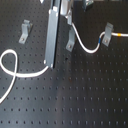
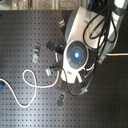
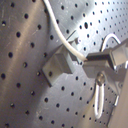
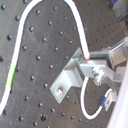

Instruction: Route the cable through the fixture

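Black perforated surface (image 1: 75, 100) carries metal clip fixtures (image 1: 24, 31); white cable (image 1: 15, 70) loops across it, reaching the fixture bracket (image 4: 70, 75) beside the pincer (image 4: 97, 62), apparently closed on cable.

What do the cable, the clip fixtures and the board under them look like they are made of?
The cable looks like white plastic- or rubber-sheathed cord: smooth and limp, lying in a loop. The clip fixtures appear to be bare grey metal, bent sheet with a dull sheen. The board seems matte black metal, with a regular grid of holes.
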